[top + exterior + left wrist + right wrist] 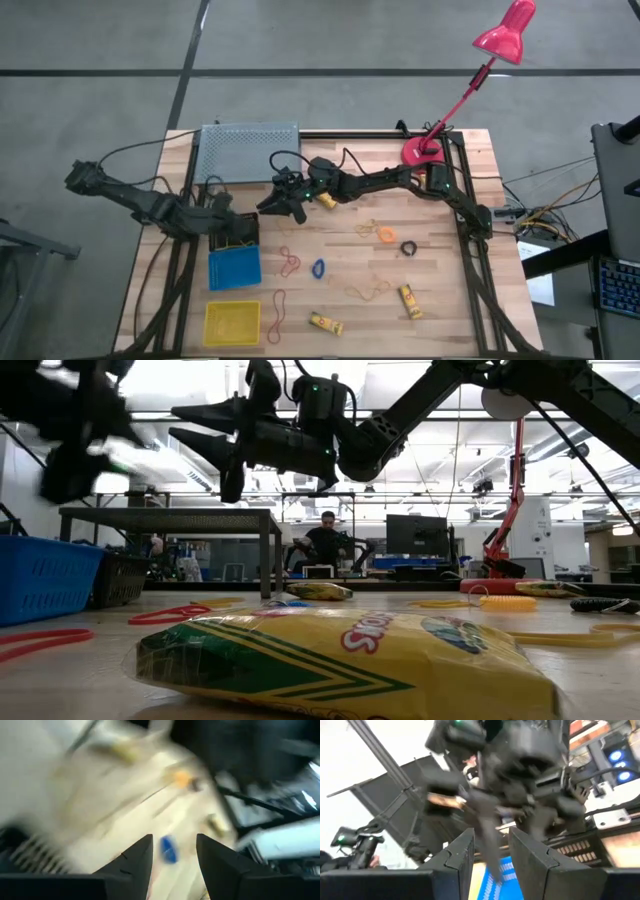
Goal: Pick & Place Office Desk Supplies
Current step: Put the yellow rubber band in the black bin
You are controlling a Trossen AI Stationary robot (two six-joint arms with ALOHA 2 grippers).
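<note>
Over the black bin (246, 241) at the table's left side hangs the left gripper (243, 225), its 2 fingers parted with nothing between them. The blue ring (318, 268) lies ahead of it toward the table's middle. In the left wrist view it sits straight beyond the gap between the fingers, and its longer side seems to run roughly along the line of approach, though blur makes this hard to tell.

The right gripper (280, 200) reaches across from the right, raised above the wood near the grey mesh tray (248, 150). Its jaws are also apart, and no item can be made out in them. 1 yellow tube (326, 200) lies just beside that arm's wrist, behind the fingertips, so it is awkward to reach.

A red rubber band (290, 262) lies between both grippers and the blue ring, about equally near to each. My judgement is that the left arm is better lined up for the ring.

Other supplies are scattered well apart on the wooden table (450, 300), and all lie flat. The blue bin (234, 268) and yellow bin (232, 322) sit in a row in front of the black one. A pink lamp (505, 30) leans over the far right corner, and a person (328, 540) sits in the room beyond
</note>
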